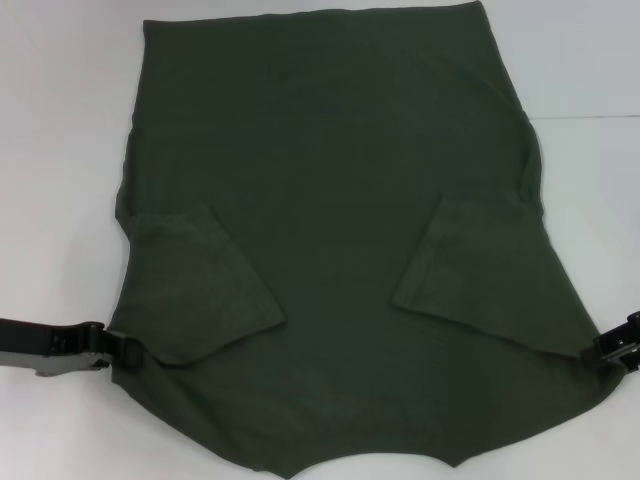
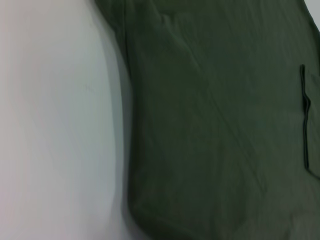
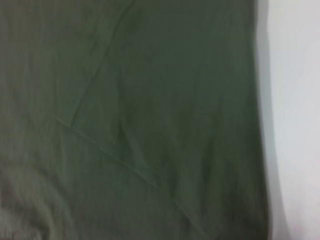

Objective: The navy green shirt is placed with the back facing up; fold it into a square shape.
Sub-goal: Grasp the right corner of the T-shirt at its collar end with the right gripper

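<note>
- Head view: one shirt lies flat on the white table, plain side up, both sleeves folded inward — likely squaring its outline. The left gripper and the right gripper sit at the shirt's side edges near the shoulders; whether they pinch cloth I cannot tell.
- Left wrist view: the shirt's edge against the table — no fingers shown.
- Right wrist view: the same.

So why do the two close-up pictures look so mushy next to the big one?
Head view: evenly lit, the dark green shirt shows clear sleeve folds, the white table looks washed out. Left wrist view: soft focus, a faint shadow along the cloth's edge. Right wrist view: blurred too, only vague creases showing.
</note>
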